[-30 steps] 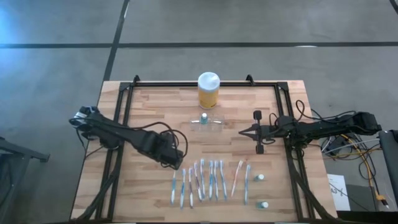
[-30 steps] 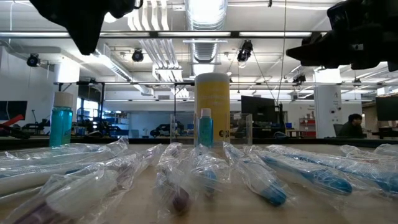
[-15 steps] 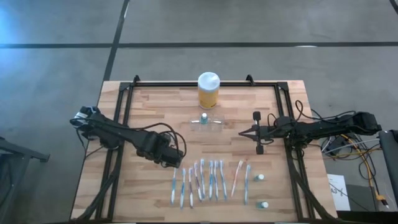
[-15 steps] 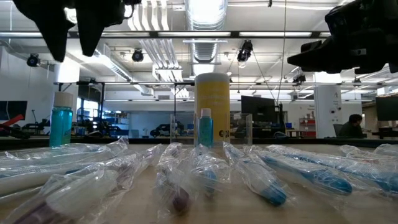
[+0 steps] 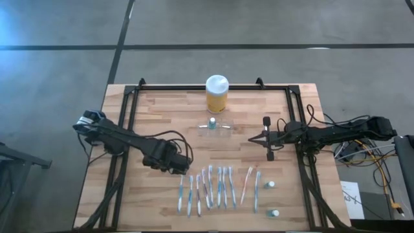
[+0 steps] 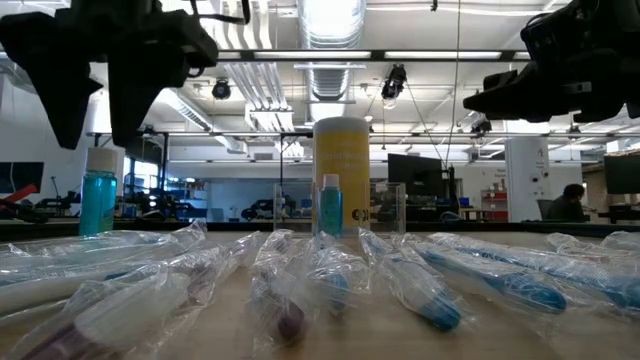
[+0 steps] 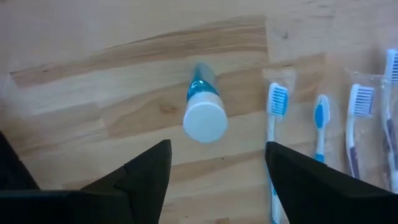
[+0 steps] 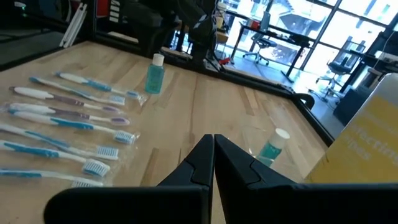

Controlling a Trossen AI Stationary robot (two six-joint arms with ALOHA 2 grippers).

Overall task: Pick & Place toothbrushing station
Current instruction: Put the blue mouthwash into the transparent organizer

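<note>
At the near edge of the light wooden slatted table (image 5: pixel 155 103), a row of toothbrushes in clear plastic wrappers (image 5: pixel 217 188) lies side by side. Two small blue bottles with white caps (image 5: pixel 272 198) stand toward the near right corner.

The left gripper (image 5: pixel 183 165) hangs just beside the left end of the toothbrush row, fingers (image 7: pixel 146 177) spread apart and holding nothing. Directly below it stands a small blue bottle with a round white cap (image 7: pixel 203 112), free of both fingers.

The right gripper (image 5: pixel 270 156) is right of the table's centre, fingers pressed together and empty.

The toothbrushing station, a low clear plastic holder (image 5: pixel 213 127), sits at the table's centre, farther back than both grippers and well apart from each. A small blue bottle (image 6: pixel 330 208) stands in it.

Behind the holder, near the far edge, stands a yellow cylindrical jar with a white lid (image 5: pixel 217 94).
</note>
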